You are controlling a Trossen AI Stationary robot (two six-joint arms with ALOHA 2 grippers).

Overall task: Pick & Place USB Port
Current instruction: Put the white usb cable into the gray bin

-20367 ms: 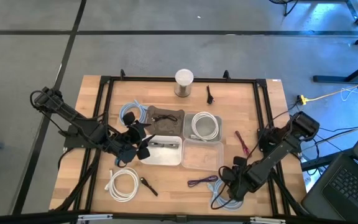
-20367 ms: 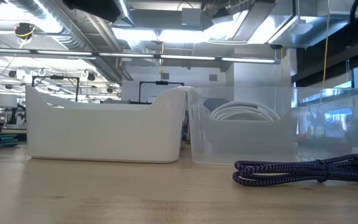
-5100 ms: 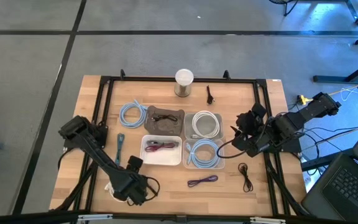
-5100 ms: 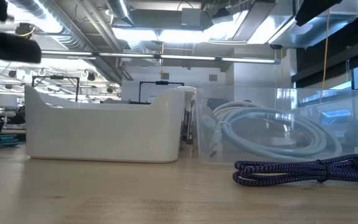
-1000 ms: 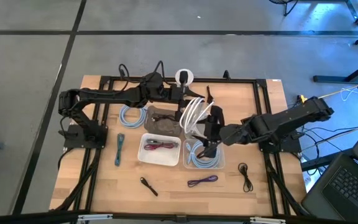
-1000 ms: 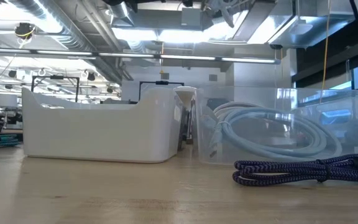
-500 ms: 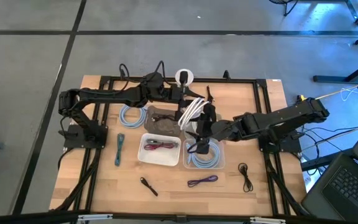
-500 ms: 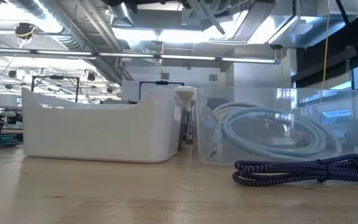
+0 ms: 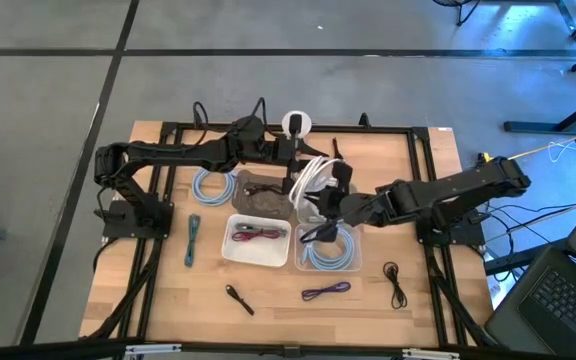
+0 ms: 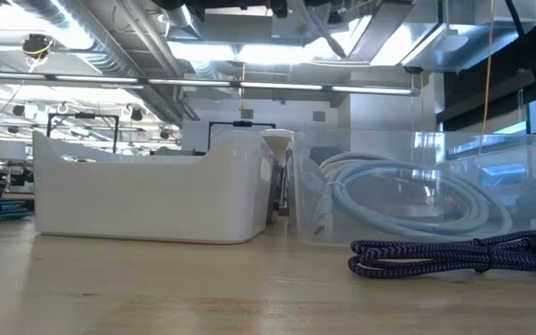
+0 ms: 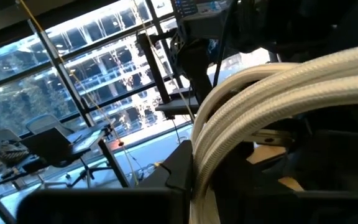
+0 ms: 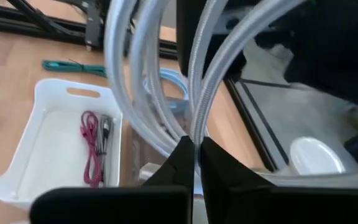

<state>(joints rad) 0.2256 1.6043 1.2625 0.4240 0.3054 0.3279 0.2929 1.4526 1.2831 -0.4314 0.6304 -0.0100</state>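
Your left gripper [image 9: 301,172] is clenched on the white cable coil [image 9: 315,180], holding it up in the air over the clear bin at the bench's centre, toward the far edge. In the left wrist view the coil [image 11: 253,106] reads as several thick, braided strands bundled side by side.

Your right gripper [image 9: 320,212] has its jaws pinched together on one strand of the same coil, lower down on the hanging loops. The right wrist view shows the two dark fingers [image 12: 182,165] meeting on a pale glossy strand [image 12: 213,74], w/ other loops curving past.

Bins at bench centre:
- white plastic bin [image 9: 258,242], opaque, rounded corners, handle slot; holds a red/maroon cable [image 9: 253,234], thin, folded.
- clear bin nr the right gripper [image 9: 330,252], see-through walls; holds a light blue cable [image 9: 328,250], coiled round, smooth.
- brown bin [image 9: 265,193], dull, w/ a thin dark cable inside.

Loose on the wood bench: another light blue coil [image 9: 209,185] nr the left arm, teal cable [image 9: 191,240] straight, toward the left edge, purple braided cable [image 9: 325,291] nr the front edge, small black cable [image 9: 238,297] front-left, black cable [image 9: 395,284] front-right. White cylinder [image 9: 295,125] upright at the far edge.
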